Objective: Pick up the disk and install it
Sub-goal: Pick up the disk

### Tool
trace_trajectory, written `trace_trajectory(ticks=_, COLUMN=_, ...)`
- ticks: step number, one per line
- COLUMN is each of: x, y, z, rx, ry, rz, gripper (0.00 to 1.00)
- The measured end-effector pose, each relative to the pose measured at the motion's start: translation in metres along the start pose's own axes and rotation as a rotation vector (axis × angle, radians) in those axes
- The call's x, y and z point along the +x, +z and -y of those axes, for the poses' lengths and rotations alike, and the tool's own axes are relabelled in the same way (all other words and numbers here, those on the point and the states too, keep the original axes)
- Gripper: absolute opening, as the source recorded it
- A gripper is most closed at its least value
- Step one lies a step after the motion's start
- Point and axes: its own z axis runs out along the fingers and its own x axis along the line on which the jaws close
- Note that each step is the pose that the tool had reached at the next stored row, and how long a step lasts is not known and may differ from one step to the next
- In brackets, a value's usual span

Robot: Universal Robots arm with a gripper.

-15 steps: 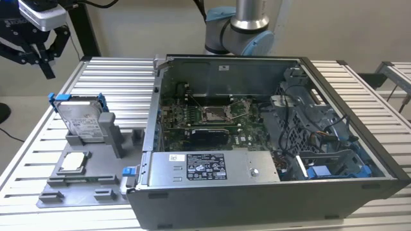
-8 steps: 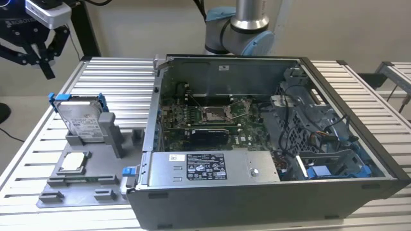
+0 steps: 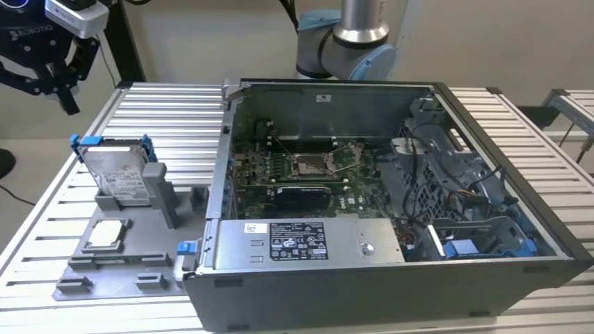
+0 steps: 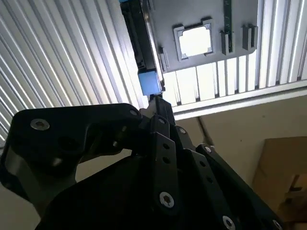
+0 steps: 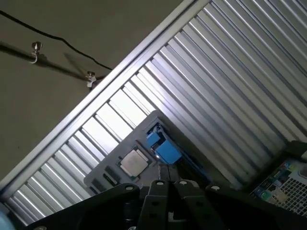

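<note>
The gripper [image 3: 63, 97] is hovering closed and empty, above the left end of the disk [image 3: 121, 172]; descending unopened, it risks toppling it.

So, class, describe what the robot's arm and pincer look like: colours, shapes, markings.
The arm is a silver-grey tube with light blue joint caps. The pincer is black with pale lettering, built from hinged links with silver screw heads, as both wrist views show. A white box is mounted beside it.

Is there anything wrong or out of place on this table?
Nothing stands out. The disk stands on edge in its grey holder beside the open computer case, with no visible damage.
</note>
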Motion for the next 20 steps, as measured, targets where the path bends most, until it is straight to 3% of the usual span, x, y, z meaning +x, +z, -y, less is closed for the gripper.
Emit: trace_trajectory(ticks=20, x=0.0000, y=0.0000, z=0.0000, rx=0.0005, ry=-0.363, rz=-0.0166, gripper=0.00)
